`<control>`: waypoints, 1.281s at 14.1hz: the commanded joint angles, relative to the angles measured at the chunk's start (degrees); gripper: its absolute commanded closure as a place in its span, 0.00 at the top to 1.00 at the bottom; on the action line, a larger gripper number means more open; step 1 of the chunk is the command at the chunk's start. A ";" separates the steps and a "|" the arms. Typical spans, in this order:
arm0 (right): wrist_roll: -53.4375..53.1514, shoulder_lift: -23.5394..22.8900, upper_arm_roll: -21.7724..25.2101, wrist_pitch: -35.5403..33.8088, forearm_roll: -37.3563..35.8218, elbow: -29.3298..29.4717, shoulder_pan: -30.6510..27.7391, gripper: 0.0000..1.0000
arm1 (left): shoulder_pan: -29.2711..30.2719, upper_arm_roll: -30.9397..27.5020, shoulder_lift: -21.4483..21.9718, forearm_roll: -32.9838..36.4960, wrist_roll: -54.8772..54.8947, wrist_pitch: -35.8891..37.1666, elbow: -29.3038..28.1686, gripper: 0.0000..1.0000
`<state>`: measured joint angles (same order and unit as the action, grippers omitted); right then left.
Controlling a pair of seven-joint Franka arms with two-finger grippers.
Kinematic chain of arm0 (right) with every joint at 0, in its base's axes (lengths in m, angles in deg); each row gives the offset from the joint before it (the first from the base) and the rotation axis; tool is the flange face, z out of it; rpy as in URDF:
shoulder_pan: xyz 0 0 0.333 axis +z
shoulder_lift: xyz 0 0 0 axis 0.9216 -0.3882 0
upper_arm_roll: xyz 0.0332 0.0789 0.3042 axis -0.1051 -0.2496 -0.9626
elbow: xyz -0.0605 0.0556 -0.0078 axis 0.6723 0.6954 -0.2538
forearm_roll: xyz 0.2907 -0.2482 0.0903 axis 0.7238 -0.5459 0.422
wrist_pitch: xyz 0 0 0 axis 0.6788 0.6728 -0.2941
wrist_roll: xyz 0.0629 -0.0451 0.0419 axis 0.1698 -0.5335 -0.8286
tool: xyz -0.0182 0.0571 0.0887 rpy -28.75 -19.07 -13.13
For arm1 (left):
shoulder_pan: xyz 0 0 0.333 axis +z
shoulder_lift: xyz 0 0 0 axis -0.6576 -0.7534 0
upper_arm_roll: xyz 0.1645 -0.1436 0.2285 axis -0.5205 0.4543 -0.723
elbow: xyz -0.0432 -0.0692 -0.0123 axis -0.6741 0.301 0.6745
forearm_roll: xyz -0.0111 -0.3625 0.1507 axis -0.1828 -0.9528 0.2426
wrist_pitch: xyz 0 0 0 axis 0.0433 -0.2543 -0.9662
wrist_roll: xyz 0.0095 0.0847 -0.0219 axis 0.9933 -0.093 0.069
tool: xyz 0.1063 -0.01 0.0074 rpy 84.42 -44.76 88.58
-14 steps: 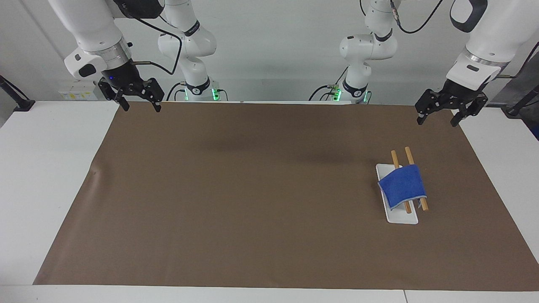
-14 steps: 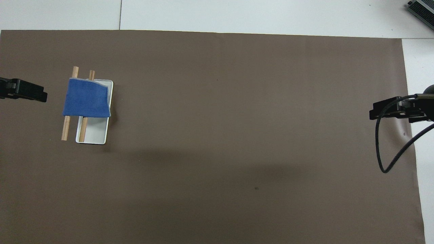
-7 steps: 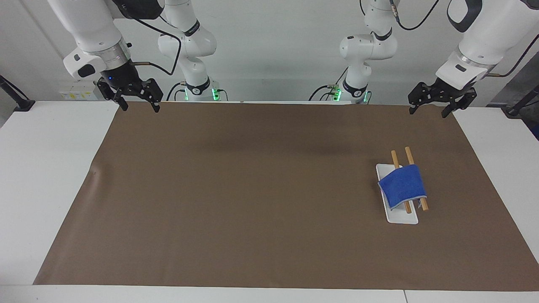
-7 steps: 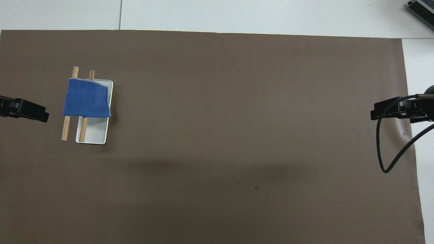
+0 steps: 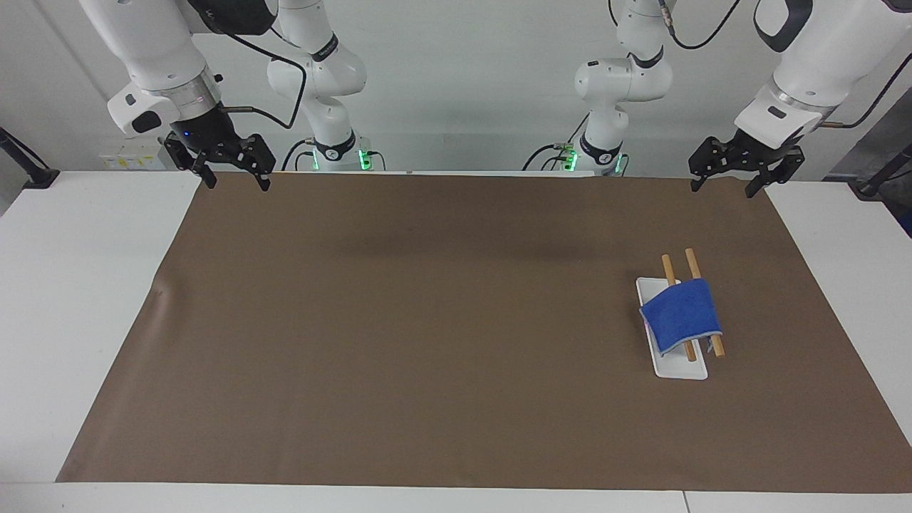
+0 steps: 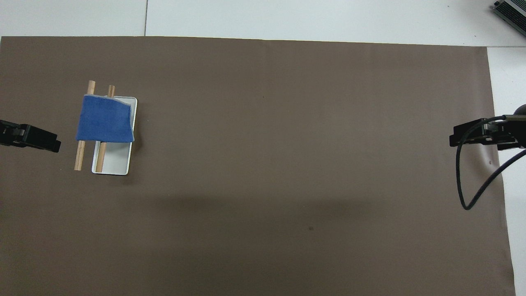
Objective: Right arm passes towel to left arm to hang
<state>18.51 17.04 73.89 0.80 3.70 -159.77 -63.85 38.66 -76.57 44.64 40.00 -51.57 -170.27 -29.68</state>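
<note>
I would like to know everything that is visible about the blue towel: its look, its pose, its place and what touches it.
The towel is a small bright-blue cloth with a thin pale edging and a soft, terry-like surface. It hangs draped across two wooden rods that rise over a white tray, sagging at its edges. It sits toward the left arm's end of the table. Only the rods visibly touch it; neither pincer is near it.

Bright, even overhead light; soft broad shadows on the brown mat (image 5: pixel 427 320); both views sharp.
</note>
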 commanded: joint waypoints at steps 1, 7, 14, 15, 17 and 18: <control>0.66 0.43 -0.05 -0.62 0.20 -0.51 -0.40 1.00 | -0.27 -0.13 1.43 0.59 -0.64 -0.70 -0.66 1.00; 0.57 0.43 -0.05 -0.62 0.20 -0.51 -0.40 1.00 | -0.36 0.13 2.84 0.67 -4.77 -0.17 -1.28 1.00; 0.57 0.43 -0.05 -0.62 0.20 -0.51 -0.40 1.00 | -0.44 0.39 2.75 2.17 -4.51 -0.18 -1.28 1.00; 0.57 0.43 -0.05 -0.62 0.20 -0.51 -0.40 1.00 | -0.44 0.39 2.75 2.26 -4.51 -0.18 -1.28 1.00; 0.66 0.43 -0.05 -0.62 0.20 -0.51 -0.40 1.00 | -0.44 0.39 2.75 2.26 -4.51 -0.35 -1.28 1.00; 0.57 0.43 -0.05 -0.62 0.20 -0.51 -0.40 1.00 | -0.44 0.39 2.75 2.26 -4.51 -0.26 -1.28 1.00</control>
<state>18.51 17.05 73.89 0.76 3.71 -159.77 -63.85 38.56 -76.32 46.29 40.79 -55.13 -170.24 -29.75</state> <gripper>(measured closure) 0.000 0.000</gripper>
